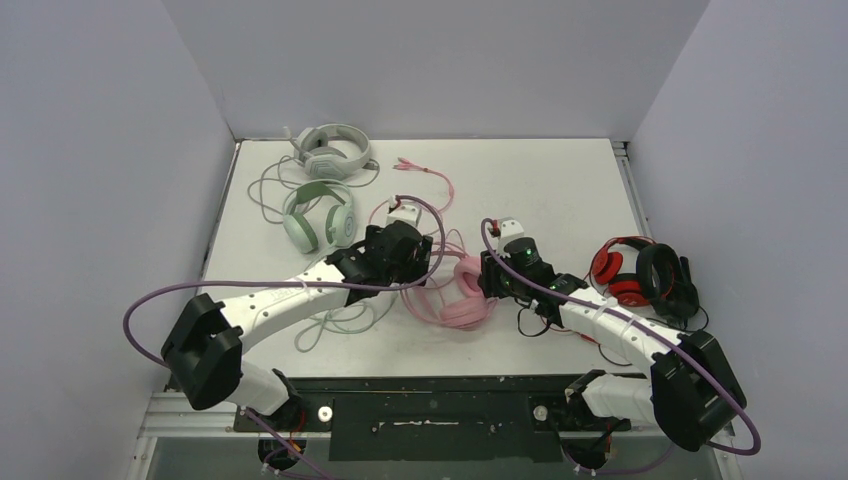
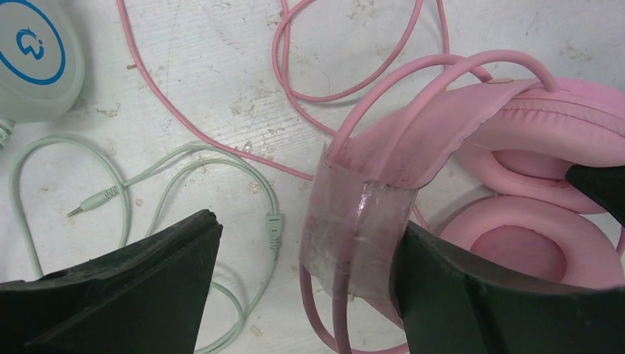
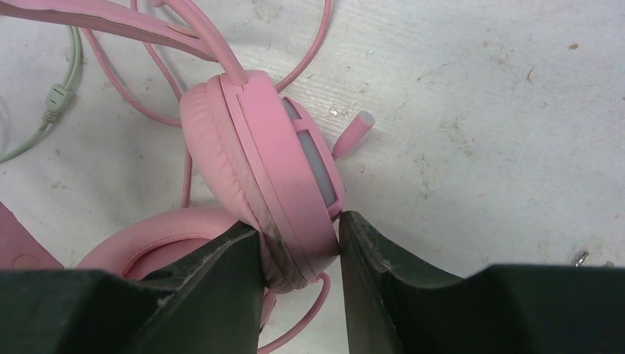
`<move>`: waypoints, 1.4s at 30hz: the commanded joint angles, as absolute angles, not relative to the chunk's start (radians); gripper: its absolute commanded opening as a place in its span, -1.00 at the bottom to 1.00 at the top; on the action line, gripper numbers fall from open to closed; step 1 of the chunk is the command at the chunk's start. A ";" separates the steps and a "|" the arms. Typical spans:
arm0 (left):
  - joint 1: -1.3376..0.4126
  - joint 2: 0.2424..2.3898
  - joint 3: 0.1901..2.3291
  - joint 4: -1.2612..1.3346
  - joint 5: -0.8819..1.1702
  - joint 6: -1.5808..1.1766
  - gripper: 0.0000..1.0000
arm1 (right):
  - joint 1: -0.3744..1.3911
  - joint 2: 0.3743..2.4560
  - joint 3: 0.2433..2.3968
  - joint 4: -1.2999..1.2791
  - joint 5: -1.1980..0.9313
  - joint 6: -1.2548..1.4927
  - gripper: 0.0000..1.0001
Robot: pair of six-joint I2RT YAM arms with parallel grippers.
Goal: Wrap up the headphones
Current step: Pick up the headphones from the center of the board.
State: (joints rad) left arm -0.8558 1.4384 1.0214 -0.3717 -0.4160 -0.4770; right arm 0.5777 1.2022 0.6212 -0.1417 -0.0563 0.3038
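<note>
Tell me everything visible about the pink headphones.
The pink headphones lie on the white table. Plastic shell, soft padded cups, slightly grimy. The right gripper is shut on one ear cup, which bears a short microphone stub. The headband, wrapped in clear tape, sits inside the open left gripper, against one finger. The thin pink cable lies in loose loops.

1. You look down on a white table (image 1: 545,190); its top shows scuffs and grime in both wrist views.
2. Plain pale grey panels box it in: a left wall (image 1: 100,150), a back wall (image 1: 430,60) and a right wall (image 1: 765,130).
3. A black plate (image 1: 440,408) runs along your near edge.
4. Light is even, and the shadows are soft.
</note>
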 commanded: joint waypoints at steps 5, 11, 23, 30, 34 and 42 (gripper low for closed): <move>-0.902 1.534 1.195 -0.519 -0.576 -0.376 0.61 | 0.590 1.191 0.640 -0.063 -0.097 0.305 -0.29; -0.927 1.605 1.271 -0.604 -0.648 -0.378 0.52 | 0.593 1.191 0.644 -0.057 -0.095 0.308 -0.28; -0.945 1.694 1.362 -0.728 -0.709 -0.396 -0.02 | 0.596 1.195 0.661 -0.054 -0.101 0.321 -0.27; -0.945 1.711 1.379 -0.744 -0.707 -0.401 -0.55 | 0.598 1.192 0.673 -0.061 -0.107 0.326 -0.22; -0.943 1.704 1.374 -0.746 -0.713 -0.412 -1.00 | 0.598 1.161 0.667 -0.060 -0.103 0.335 -0.10; -0.939 1.616 1.303 -0.678 -0.705 -0.444 -1.00 | 0.595 1.027 0.622 -0.047 -0.057 0.345 0.46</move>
State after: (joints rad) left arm -0.9508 1.7073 1.3243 -0.7441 -0.6830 -0.4110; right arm 0.5907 1.1023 0.6281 -0.1051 -0.0856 0.3332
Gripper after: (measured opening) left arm 0.091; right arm 0.655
